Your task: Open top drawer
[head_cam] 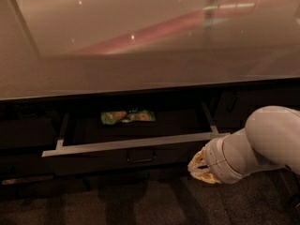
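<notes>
The top drawer (136, 143) stands pulled out under the counter. It has a dark front, a pale metal rim and a small loop handle (140, 156) at its centre. A green snack bag (127, 116) lies inside it on the floor of the drawer. My gripper (197, 166) is at the end of the white arm (262, 142), low at the right, just below the drawer's right front corner and to the right of the handle. It touches nothing that I can see.
A wide glossy beige counter top (150, 55) spans the view above the drawer. Dark cabinet fronts (28, 135) flank the drawer on both sides. Dark floor (117, 200) lies below.
</notes>
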Robot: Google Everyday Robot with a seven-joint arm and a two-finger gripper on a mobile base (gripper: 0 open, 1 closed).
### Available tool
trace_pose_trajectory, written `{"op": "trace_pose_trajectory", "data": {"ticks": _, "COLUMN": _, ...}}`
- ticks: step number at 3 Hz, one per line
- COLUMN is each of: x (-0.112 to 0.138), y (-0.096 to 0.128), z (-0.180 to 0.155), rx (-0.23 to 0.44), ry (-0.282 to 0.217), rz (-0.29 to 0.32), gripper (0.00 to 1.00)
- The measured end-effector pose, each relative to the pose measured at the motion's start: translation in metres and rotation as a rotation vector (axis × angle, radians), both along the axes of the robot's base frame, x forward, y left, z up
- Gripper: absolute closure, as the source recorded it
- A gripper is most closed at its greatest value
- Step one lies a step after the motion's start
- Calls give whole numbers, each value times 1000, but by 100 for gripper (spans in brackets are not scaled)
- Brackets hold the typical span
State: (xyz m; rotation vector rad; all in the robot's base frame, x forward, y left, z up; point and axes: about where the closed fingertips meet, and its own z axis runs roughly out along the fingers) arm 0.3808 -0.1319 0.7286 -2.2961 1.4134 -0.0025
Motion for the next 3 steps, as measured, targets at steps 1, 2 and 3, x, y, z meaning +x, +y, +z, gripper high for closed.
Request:
{"op": "trace_pose_trajectory", "data": {"ticks": 1, "x": 13, "y": -7, "z": 2, "rx": -16, "ry": 13, "rz": -30, "gripper": 100}}
{"op": "trace_pose_trajectory", "data": {"ticks": 2, "x": 49, "y": -33, "z": 6, "rx": -36, "ry": 49, "rz": -109, "gripper": 100}}
{"op": "trace_pose_trajectory", "data": {"ticks": 3, "x": 101, "y": -76, "z": 29, "rx": -30, "ry": 31, "rz": -223, "gripper": 100}}
